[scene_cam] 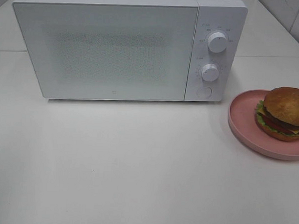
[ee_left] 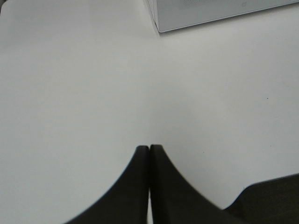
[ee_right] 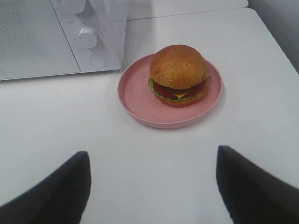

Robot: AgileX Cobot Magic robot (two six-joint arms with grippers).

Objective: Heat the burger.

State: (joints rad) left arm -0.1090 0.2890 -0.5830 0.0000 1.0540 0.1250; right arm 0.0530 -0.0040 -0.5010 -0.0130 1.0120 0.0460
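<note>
A: While the right gripper (ee_right: 153, 186) hangs wide open and empty, where's the task's thing?

B: Just ahead of its 2 dark fingers: the glossy round burger (ee_right: 179, 74) sits on a matte pink round plate (ee_right: 135, 95). The boxy white microwave (ee_right: 46, 37) beyond looks shut.

A: Step?

B: Barely begun, I'd judge; the door needs opening. Left gripper (ee_left: 149, 148) is pressed closed, holding nothing.

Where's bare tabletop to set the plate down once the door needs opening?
Bare table spreads wide in front of the microwave. It is tight only between its control panel and the pink plate bearing the burger.
</note>
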